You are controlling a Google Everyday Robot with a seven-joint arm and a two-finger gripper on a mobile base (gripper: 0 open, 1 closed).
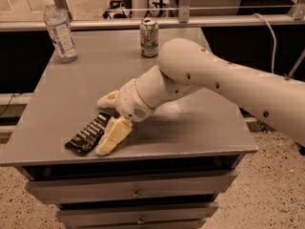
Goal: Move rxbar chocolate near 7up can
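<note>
The rxbar chocolate (88,134), a flat black wrapper with white lettering, lies at the table's front left. My gripper (100,126) is low over the table with its two cream fingers spread open. One finger (107,99) is behind the bar's far end. The other (113,137) lies along the bar's right side, touching or nearly touching it. The bar rests flat on the table. The 7up can (149,37) stands upright at the back centre of the table, far from the bar.
A clear plastic water bottle (59,29) stands at the back left corner. The grey table (200,128) has drawers below its front edge. My arm (228,82) reaches in from the right across the table. A rail runs behind the table.
</note>
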